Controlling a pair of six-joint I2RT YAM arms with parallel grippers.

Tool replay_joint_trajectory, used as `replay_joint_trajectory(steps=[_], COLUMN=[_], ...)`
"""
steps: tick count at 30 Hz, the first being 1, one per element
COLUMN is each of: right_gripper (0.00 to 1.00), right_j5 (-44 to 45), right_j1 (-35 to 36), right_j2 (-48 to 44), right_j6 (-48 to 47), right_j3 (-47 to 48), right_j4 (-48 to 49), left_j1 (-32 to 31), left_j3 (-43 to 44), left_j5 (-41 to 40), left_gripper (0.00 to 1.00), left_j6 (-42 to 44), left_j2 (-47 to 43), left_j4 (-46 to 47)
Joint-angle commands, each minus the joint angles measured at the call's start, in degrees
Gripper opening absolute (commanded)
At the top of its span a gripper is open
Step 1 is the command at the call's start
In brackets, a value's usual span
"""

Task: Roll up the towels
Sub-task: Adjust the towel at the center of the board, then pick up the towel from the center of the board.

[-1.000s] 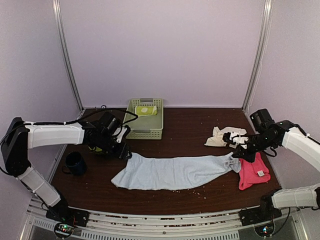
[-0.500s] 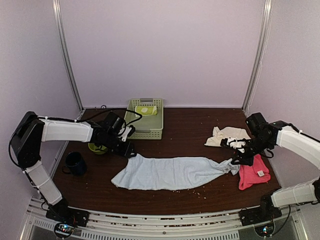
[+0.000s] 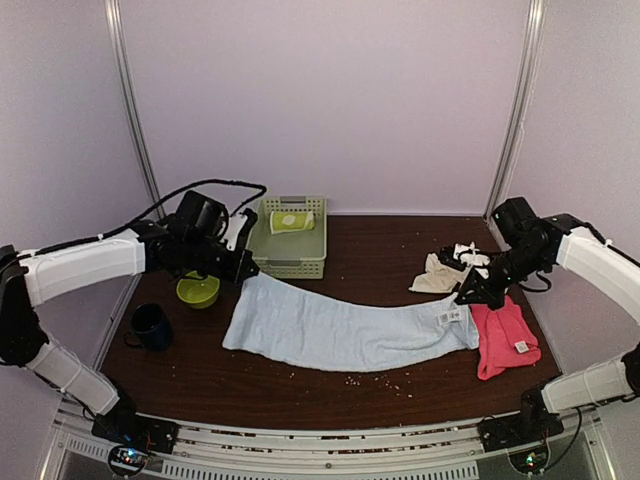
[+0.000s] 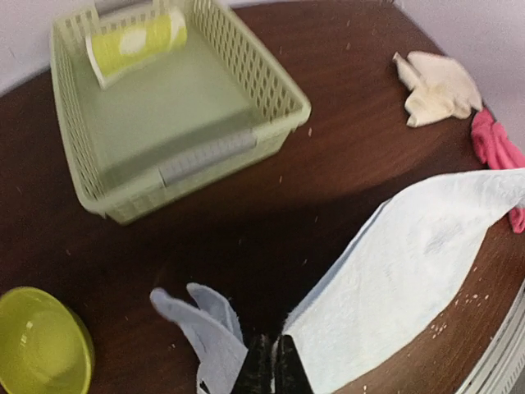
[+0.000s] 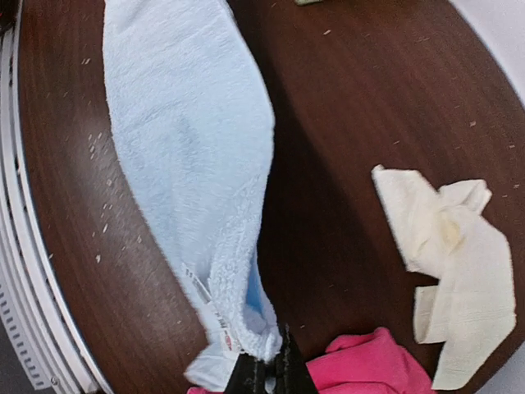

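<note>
Top view, light blue towel (image 3: 340,335): stretched across the middle of the table (image 3: 380,255), one end at each gripper, its lower edge on the wood.
Top view, left gripper (image 3: 245,270): at the towel's upper-left corner, just in front of the basket (image 3: 322,240); the fingers cannot be made out from here.
Top view, right gripper (image 3: 462,298): at the towel's right end, between the cream towel (image 3: 440,275) behind it and the pink towel (image 3: 505,340) to its lower right.
Top view only: a lime-green towel (image 3: 292,221) rolled in the basket, a green bowl (image 3: 198,290) and a dark mug (image 3: 150,327) at the left.
Left wrist view, left gripper (image 4: 272,369): fingers pressed together at the bottom edge, pinching a corner of the light blue towel (image 4: 394,271), which fans out to the right.
Left wrist view, extras: the rolled lime-green towel (image 4: 135,41) lies against the basket's far wall, upper left; crumbs dot the wood.
Right wrist view, right gripper (image 5: 269,373): fingers clamped on a bunched corner of the light blue towel (image 5: 189,139), which runs to the upper left.
Right wrist view, neighbours: the pink towel (image 5: 361,365) lies below the gripped corner at the bottom; the cream towel (image 5: 459,271) lies crumpled at the right, apart from it.
</note>
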Motion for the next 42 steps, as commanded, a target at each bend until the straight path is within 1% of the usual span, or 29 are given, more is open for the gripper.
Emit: replay_joint_trajectory(steps=[1, 2, 3, 5, 6, 7, 8, 9, 10, 11, 12, 14, 16, 18, 20, 21, 22, 23, 25, 26, 27, 30, 33, 35, 37, 42], right_gripper=[0.04, 0.11, 0.13, 0.15, 0.16, 0.20, 0.25, 0.36, 0.46, 0.55, 0.57, 0.57, 0.55, 0.55, 0.52, 0.52, 0.50, 0.49, 0.48, 0.47, 0.48, 0.53, 0.56, 0.57, 0.58, 0.59], right_j5=[9.08, 12.14, 13.83, 14.07, 13.48, 10.53, 5.24, 0.76, -1.45, -1.51, -0.44, 2.17, 2.87, 1.24, 2.32, 3.79, 5.78, 7.32, 8.46, 9.51, 11.36, 16.31, 20.03, 23.23, 22.77, 16.30], right_j1=[-1.26, -1.95, -2.77, -3.38, -3.41, -3.40, -3.41, -3.34, -3.27, -2.82, -2.21, -1.79, -1.94, -2.13, -2.25, -2.26, -2.26, -2.26, -2.07, -1.93, -1.78, -1.78, -1.73, -1.78, -1.73, -1.58], right_j2=[-2.64, -3.20, -3.46, -2.43, -1.60, -0.90, -0.83, -1.56, -2.92, -4.27, -5.41, -6.31, -5.80, -4.35, -2.02, -0.72, 0.74, 2.52, 7.20, 9.80, 12.12, 16.66, 19.85, 22.86, 27.01, 37.84], right_j6=[13.18, 15.44, 16.99, 17.45, 16.85, 14.61, 8.88, 4.06, 0.25, -2.90, -5.43, -5.95, -4.49, -3.41, 1.27, 5.24, 7.73, 9.85, 11.12, 12.03, 13.69, 14.54, 11.16, 10.06, 9.00, 7.10], right_j3=[6.60, 7.44, 8.33, 9.91, 10.16, 9.87, 9.05, 6.92, 3.86, 0.57, -3.00, -5.51, -5.48, -3.75, -2.29, -1.73, -1.32, -0.96, 0.81, 2.01, 3.05, 5.24, 7.16, 8.46, 11.52, 20.39], right_j4=[13.66, 17.02, 18.75, 17.55, 15.26, 11.42, 6.10, 1.54, -0.16, -0.78, -1.94, -2.23, -0.89, -0.29, 4.64, 7.57, 10.74, 13.39, 15.48, 15.88, 17.17, 21.80, 24.93, 28.35, 29.06, 30.22], left_j1=[0.22, 0.23, 0.13, 0.11, -0.05, -0.63, -1.75, -3.15, -4.84, -6.79, -8.52, -9.64, -9.65, -9.67, -9.65, -9.65, -9.65, -9.66, -9.48, -9.32, -9.11, -8.28, -7.72, -7.71, -7.70, -7.63], left_j3=[6.20, 6.88, 6.61, 4.68, 3.92, 2.57, 0.55, -2.22, -4.96, -7.36, -9.41, -12.53, -12.70, -11.14, -8.61, -7.30, -5.97, -4.78, -3.47, -3.14, -3.09, -3.83, -5.04, -5.89, -6.87, -8.06], left_j5=[-4.91, -5.33, -5.96, -7.06, -5.97, -4.34, -2.23, 0.68, 3.35, 4.42, 4.67, 9.32, 9.16, 7.96, 6.72, 6.74, 6.99, 6.68, 3.87, 2.27, 0.88, -2.37, -4.96, -7.23, -8.36, -5.34], left_gripper=[0.00, 0.00, 0.00, 0.00, 0.00, 0.00, 0.00, 0.00, 0.00, 0.00, 0.00, 0.00, 0.02, 0.03, 0.03, 0.04, 0.07, 0.13, 0.34, 0.42, 0.47, 0.50, 0.60, 0.64, 0.65, 0.65], left_j6=[3.20, 3.48, 2.96, 0.72, 0.95, 1.07, 0.92, 0.23, -1.05, -2.85, -4.54, -5.95, -5.00, -2.91, -1.60, -0.82, -0.05, 0.35, 0.38, 0.30, 0.29, -0.25, -0.84, -0.86, -0.73, -0.70], left_j2=[-8.87, -10.73, -12.74, -15.26, -15.54, -15.71, -16.22, -16.81, -17.62, -18.51, -19.19, -19.14, -17.99, -17.81, -18.25, -18.52, -18.71, -18.81, -18.78, -18.58, -18.19, -17.19, -16.70, -16.12, -14.84, -11.08], left_j4=[0.15, -0.06, -0.07, -2.26, -4.63, -7.09, -8.54, -9.38, -9.54, -9.56, -9.81, -11.06, -14.65, -17.74, -19.16, -19.65, -20.11, -20.43, -20.69, -20.64, -20.68, -20.76, -20.86, -20.18, -19.01, -13.80])
